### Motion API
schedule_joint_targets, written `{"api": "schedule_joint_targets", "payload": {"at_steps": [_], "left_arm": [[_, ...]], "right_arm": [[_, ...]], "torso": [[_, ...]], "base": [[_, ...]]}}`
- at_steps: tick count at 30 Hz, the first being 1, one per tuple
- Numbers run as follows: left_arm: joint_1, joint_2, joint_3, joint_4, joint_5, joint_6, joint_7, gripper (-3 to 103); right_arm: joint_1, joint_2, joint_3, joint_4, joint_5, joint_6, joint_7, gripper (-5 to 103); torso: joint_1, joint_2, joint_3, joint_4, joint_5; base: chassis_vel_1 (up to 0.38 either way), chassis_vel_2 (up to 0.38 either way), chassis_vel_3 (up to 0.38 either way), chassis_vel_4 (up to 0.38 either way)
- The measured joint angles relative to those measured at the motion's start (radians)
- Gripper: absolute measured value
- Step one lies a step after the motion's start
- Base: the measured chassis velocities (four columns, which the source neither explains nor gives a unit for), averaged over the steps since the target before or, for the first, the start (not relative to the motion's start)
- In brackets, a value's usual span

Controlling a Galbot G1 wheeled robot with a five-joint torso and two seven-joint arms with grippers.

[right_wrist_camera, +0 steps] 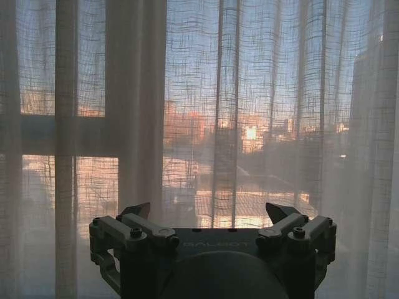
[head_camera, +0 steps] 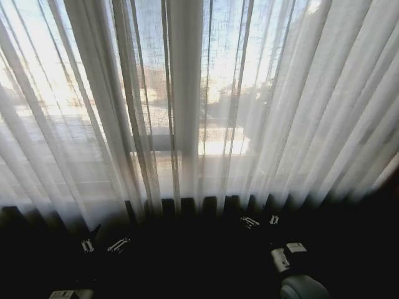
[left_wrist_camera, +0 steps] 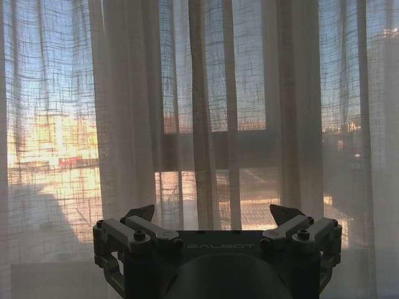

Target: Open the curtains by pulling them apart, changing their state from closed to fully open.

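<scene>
- The left end effector [left_wrist_camera: 213, 215] is dark grey metal, with two pointed black fingertips [left_wrist_camera: 141, 212] rising from angular linkage bars.
- Round-headed screws sit at the linkage joints on each side.
- "GALBOT" is printed in pale letters across the front of the housing, above a rounded dark wrist body.
- The right end effector [right_wrist_camera: 209, 212] has the same build, screws and lettering.
- From the head camera, both arms look black with small white markings, possibly labels.

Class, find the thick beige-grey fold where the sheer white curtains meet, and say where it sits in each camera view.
Head view: thick beige-grey fold, top centre, above both end effectors.
Left wrist view: likely the wide fold, right of centre.
Right wrist view: likely the fold, left of centre.
Shared landmark: horizontal dark window frame bar behind the fabric.
</scene>
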Motion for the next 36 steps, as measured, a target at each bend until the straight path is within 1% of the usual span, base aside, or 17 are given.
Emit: {"api": "schedule_joint_targets", "payload": {"at_steps": [4,8,13,16,17,18,22,24,27,30,32,36], "left_arm": [[0.000,0.000,0.002,0.001,0.000,-0.004,0.000,100],[-0.001,-0.001,0.006,0.001,0.000,-0.005,0.000,100],[0.000,-0.004,0.006,0.001,0.000,-0.007,0.000,100],[0.002,-0.007,0.005,0.001,0.000,-0.010,0.001,100],[0.003,-0.008,0.004,0.001,0.000,-0.012,0.001,100],[0.004,-0.010,0.004,0.001,0.000,-0.015,0.001,100],[0.006,-0.014,0.003,0.000,0.001,-0.022,0.001,100],[0.008,-0.016,0.002,0.000,0.002,-0.024,0.002,100],[0.010,-0.021,0.002,-0.001,0.004,-0.029,0.006,100],[0.012,-0.026,0.001,-0.001,0.005,-0.034,0.007,100],[0.013,-0.028,0.001,0.000,0.005,-0.036,0.007,100],[0.016,-0.032,0.001,0.000,0.006,-0.038,0.007,100]], "right_arm": [[-0.004,0.000,-0.004,-0.005,-0.027,0.016,-0.005,100],[-0.005,0.002,-0.007,-0.007,-0.037,0.022,-0.009,100],[-0.003,0.004,-0.011,-0.012,-0.038,0.024,-0.009,100],[-0.002,0.005,-0.011,-0.014,-0.038,0.026,-0.009,100],[-0.002,0.005,-0.012,-0.015,-0.038,0.027,-0.009,100],[-0.001,0.005,-0.012,-0.016,-0.038,0.027,-0.009,100],[-0.001,0.007,-0.012,-0.016,-0.040,0.028,-0.009,100],[-0.003,0.008,-0.012,-0.016,-0.041,0.028,-0.009,100],[-0.007,0.009,-0.012,-0.016,-0.045,0.028,-0.008,100],[-0.009,0.008,-0.012,-0.016,-0.055,0.028,-0.009,100],[-0.009,0.007,-0.014,-0.016,-0.056,0.028,-0.009,100],[0.006,0.002,-0.017,-0.025,-0.051,0.024,-0.009,100]], "torso": [[0.000,0.000,0.000,-0.0001,0.0006],[-0.001,0.000,0.000,-0.0002,-0.0001],[-0.001,0.000,0.000,0.0001,0.0005],[-0.001,0.001,0.000,-0.0002,-0.0005],[-0.001,0.000,0.000,-0.0001,-0.0003],[-0.001,0.000,0.000,-0.0002,0.0003],[-0.001,0.001,0.000,0.0000,0.0006],[-0.001,0.000,0.000,0.0000,-0.0001],[-0.001,0.001,0.000,-0.0001,-0.0001],[-0.001,0.001,0.000,-0.0001,0.0002],[-0.001,0.000,0.000,0.0000,-0.0004],[0.001,0.000,0.000,-0.0003,-0.0006]], "base": [[-0.058,0.334,0.071,-0.334],[0.063,0.308,-0.045,-0.324],[0.190,0.323,-0.182,-0.313],[0.207,0.360,-0.225,-0.380],[0.248,0.374,-0.258,-0.393],[0.244,0.434,-0.258,-0.451],[0.247,0.458,-0.234,-0.467],[0.209,0.501,-0.202,-0.482],[0.185,0.559,-0.203,-0.524],[0.129,0.562,-0.127,-0.561],[0.062,0.548,-0.075,-0.487],[0.013,0.302,0.017,-0.352]]}}
